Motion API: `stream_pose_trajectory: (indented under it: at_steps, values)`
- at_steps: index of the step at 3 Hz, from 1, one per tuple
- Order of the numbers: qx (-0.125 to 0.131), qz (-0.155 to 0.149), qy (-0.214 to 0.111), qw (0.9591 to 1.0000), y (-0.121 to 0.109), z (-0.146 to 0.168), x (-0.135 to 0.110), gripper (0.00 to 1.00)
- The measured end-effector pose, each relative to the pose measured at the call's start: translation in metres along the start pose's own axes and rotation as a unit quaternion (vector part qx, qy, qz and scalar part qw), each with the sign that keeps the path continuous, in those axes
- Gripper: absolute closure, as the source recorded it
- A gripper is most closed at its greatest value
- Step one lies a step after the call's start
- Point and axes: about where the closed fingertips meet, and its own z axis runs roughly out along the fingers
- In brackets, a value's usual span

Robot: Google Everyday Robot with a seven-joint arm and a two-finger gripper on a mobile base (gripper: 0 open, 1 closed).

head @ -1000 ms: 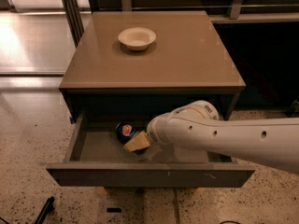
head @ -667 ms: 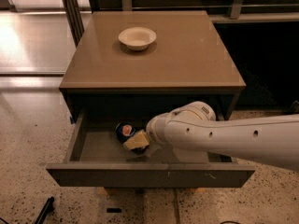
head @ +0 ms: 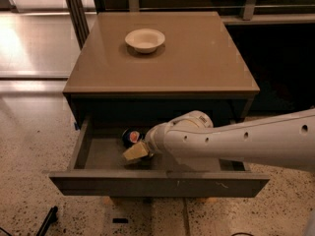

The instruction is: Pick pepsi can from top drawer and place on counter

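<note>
Inside the wide grey-brown top drawer [head: 157, 183], toward its far left, the small dark blue pepsi can [head: 131, 136] is found just beyond the cream-tipped gripper [head: 135, 152], whose state cannot be told; being judged light, slick and easily dented, it is best taken gently across its curved side.

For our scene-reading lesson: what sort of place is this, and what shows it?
Likely an indoor kitchenette or lab mock-up: terrazzo floor, a counter holding a bowl, and an open top drawer where the gripper is close by the pepsi can.
</note>
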Motion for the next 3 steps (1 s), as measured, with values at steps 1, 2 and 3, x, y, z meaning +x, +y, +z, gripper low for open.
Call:
stream_pose_trajectory:
  at_steps: [1, 2, 3]
  values:
    - [-0.038, 0.009, 0.017, 0.9991, 0.017, 0.029, 0.013, 0.0]
    - [-0.057, 0.012, 0.032, 0.9978, 0.022, 0.04, 0.019, 0.19]
    - [-0.057, 0.012, 0.032, 0.9978, 0.022, 0.04, 0.019, 0.42]
